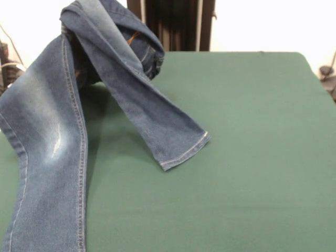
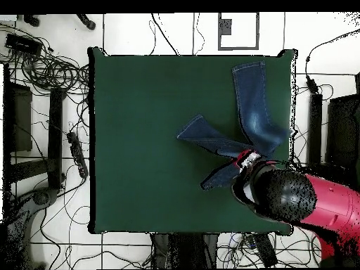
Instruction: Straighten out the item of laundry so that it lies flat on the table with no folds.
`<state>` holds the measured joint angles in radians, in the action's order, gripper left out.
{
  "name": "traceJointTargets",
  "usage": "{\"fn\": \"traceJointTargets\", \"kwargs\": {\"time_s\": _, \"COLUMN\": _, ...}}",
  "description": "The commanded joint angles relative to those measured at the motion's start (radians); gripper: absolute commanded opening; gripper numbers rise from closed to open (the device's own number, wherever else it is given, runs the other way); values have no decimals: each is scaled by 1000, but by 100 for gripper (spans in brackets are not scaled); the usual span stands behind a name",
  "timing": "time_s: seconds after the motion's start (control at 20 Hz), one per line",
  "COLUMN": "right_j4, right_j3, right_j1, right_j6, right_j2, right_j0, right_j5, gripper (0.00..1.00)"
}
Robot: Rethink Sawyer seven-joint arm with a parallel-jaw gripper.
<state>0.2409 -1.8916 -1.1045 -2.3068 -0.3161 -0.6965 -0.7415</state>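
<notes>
The blue denim jeans are bunched and lifted at the far left corner of the green table. One faded leg hangs down to the near left edge. The other leg drapes toward the middle, its hemmed cuff resting on the felt. From above, the jeans lie by the table's right edge, and the gripper at the end of the red arm sits over their bunched middle, shut on the cloth. The denim and the arm hide its fingers.
The red arm's bulky black and red body overhangs the table's lower right corner in the overhead view. Cables and a power strip lie on the floor beside the table's left edge. A dark pedestal stands behind the far edge.
</notes>
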Motion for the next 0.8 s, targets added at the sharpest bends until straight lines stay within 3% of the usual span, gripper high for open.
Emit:
{"fn": "traceJointTargets", "kwargs": {"time_s": 0.05, "right_j4": -18, "right_j3": 65, "right_j1": -6, "right_j6": 121, "right_j2": -98, "right_j0": 63, "right_j5": -102, "gripper": 0}}
{"fn": "traceJointTargets", "kwargs": {"time_s": 0.2, "right_j4": -6, "right_j3": 101, "right_j1": -20, "right_j6": 88, "right_j2": -81, "right_j0": 93, "right_j5": -150, "gripper": 0}}
{"fn": "traceJointTargets", "kwargs": {"time_s": 0.45, "right_j4": 58, "right_j3": 290, "right_j1": -8, "right_j6": 124, "right_j2": -80, "right_j0": 127, "right_j5": -323, "gripper": 0}}
{"fn": "traceJointTargets", "kwargs": {"time_s": 0.6, "right_j4": 65, "right_j3": 350, "right_j1": 10, "right_j6": 140, "right_j2": -87, "right_j0": 129, "right_j5": -367, "gripper": 0}}
{"fn": "traceJointTargets", "kwargs": {"time_s": 0.8, "right_j4": 40, "right_j3": 336, "right_j1": 20, "right_j6": 148, "right_j2": -88, "right_j0": 114, "right_j5": -328, "gripper": 0}}
